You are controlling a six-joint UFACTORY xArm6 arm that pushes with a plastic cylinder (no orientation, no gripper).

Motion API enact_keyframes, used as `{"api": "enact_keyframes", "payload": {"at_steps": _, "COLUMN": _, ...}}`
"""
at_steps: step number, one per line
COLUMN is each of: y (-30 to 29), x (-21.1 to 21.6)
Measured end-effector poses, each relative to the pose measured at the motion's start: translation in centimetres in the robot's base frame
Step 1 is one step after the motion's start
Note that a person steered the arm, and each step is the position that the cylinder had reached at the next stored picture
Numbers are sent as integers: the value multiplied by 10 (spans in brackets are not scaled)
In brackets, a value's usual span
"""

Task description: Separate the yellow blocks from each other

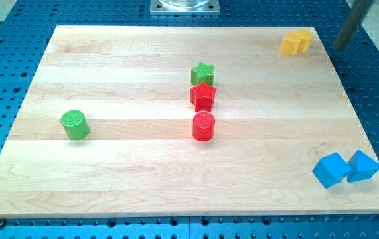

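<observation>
My tip (pixel 341 46) is off the worktop (pixel 123 73), beside the two yellow blocks (pixel 297 42).
The yellow blocks touch each other at the view's top right corner; the tip is just to their right and touches neither. There is no gripper, only the rod. The green star (pixel 202 73) touches the red star (pixel 203 96).

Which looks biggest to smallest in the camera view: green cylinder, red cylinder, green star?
1. Green cylinder: looks somewhat wider than the red cylinder.
2. Red cylinder.
3. Green star: smallest looking, though it sits farther toward the view's top, which may shrink it.
</observation>
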State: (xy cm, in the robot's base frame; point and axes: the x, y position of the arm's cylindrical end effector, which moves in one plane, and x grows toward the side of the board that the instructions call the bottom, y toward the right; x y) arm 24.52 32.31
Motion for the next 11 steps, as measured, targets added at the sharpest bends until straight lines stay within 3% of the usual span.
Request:
{"api": "enact_keyframes", "payload": {"at_steps": 1, "y": -51, "x": 0}}
{"api": "enact_keyframes", "payload": {"at_steps": 3, "y": -51, "x": -2}}
{"api": "enact_keyframes", "payload": {"at_steps": 6, "y": -241, "x": 3}}
{"api": "enact_keyframes", "payload": {"at_steps": 9, "y": -255, "x": 3}}
{"api": "enact_keyframes", "payload": {"at_steps": 11, "y": -289, "x": 34}}
